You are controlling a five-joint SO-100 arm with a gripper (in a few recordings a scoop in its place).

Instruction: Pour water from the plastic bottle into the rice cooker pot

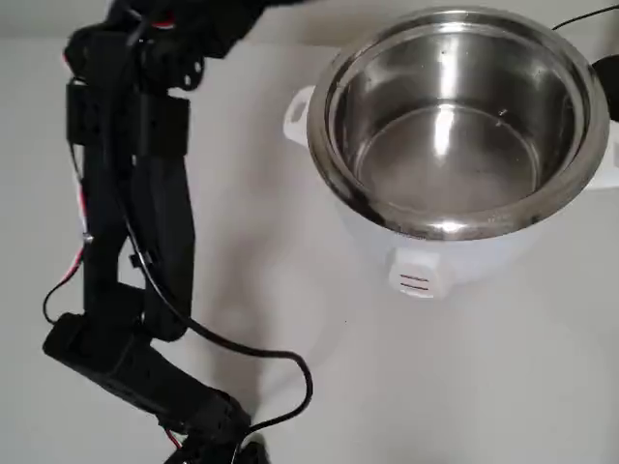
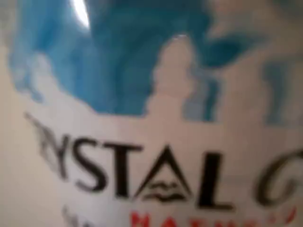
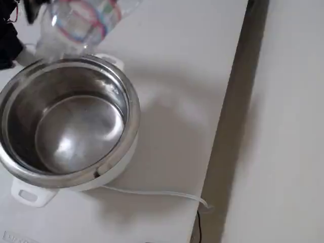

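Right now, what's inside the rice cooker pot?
The rice cooker pot shows bare, shiny steel walls and floor; no rice or other object lies inside. Glare hides whether any water has collected. The plastic bottle sits above its far rim in the fixed view.

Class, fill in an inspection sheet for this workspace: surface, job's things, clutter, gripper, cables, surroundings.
Surface: white table, bare around the cooker.
Job's things: rice cooker pot, shiny steel in a white body; plastic bottle tilted, blurred, above the pot's far rim in the fixed view; its label close to the wrist camera. Water level: cannot tell.
Clutter: nothing seen.
Gripper: holding the plastic bottle.
Cables: black cable along the arm; white cord at the table's edge.
Surroundings: pale floor.
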